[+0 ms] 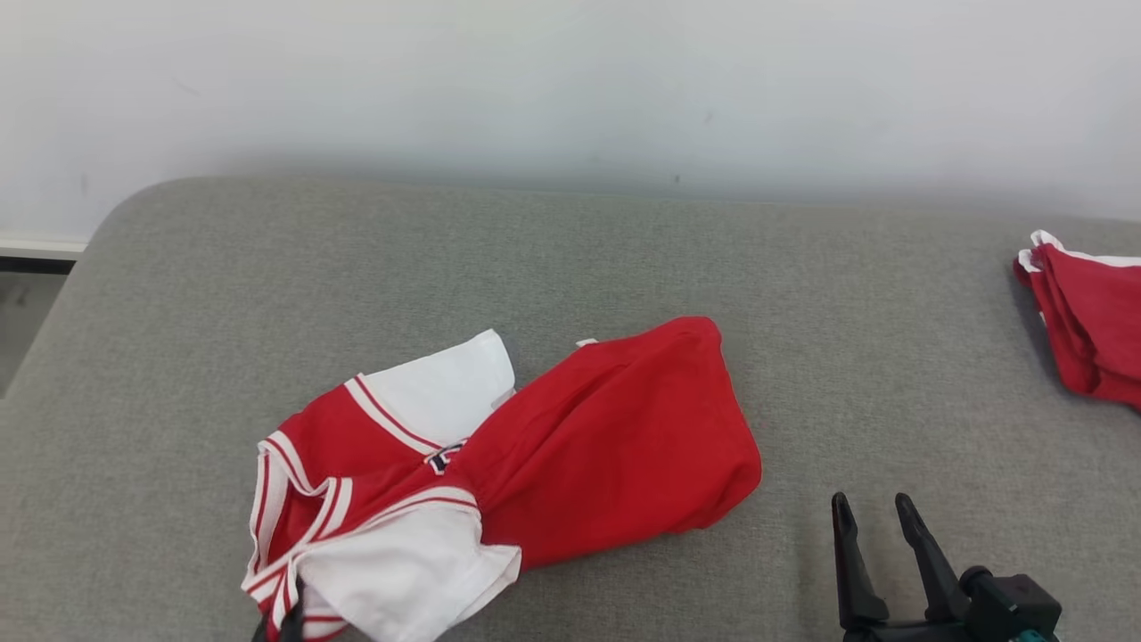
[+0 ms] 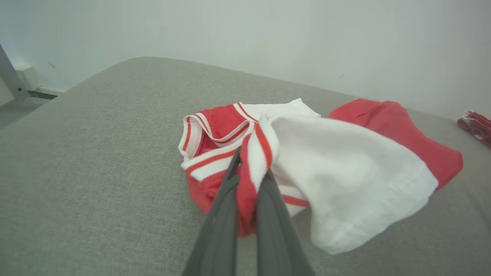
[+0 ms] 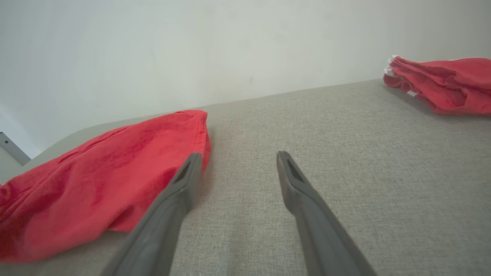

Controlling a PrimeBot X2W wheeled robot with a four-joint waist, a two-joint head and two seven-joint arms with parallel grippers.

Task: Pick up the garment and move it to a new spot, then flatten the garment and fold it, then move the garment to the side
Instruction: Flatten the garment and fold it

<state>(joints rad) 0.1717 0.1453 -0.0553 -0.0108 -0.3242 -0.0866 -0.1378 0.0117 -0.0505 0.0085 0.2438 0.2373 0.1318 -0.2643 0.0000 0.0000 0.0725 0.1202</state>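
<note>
A red and white garment [image 1: 553,437] with striped trim lies crumpled on the grey padded surface [image 1: 570,267], left of centre. In the left wrist view my left gripper [image 2: 251,163] is shut on a striped edge of the garment [image 2: 345,168], near its white sleeve. That gripper's dark tip just shows at the bottom edge of the head view, by the garment's near corner [image 1: 285,624]. My right gripper [image 1: 874,508] stands open at the lower right, a little right of the garment's red end, with nothing between its fingers. The right wrist view has the red cloth [image 3: 96,180] beside its left finger.
A folded pile of red and white garments [image 1: 1087,321] lies at the surface's far right edge, also in the right wrist view [image 3: 445,82]. A pale wall [image 1: 570,89] rises behind the surface. The surface's rounded left corner drops to a floor strip [image 1: 27,294].
</note>
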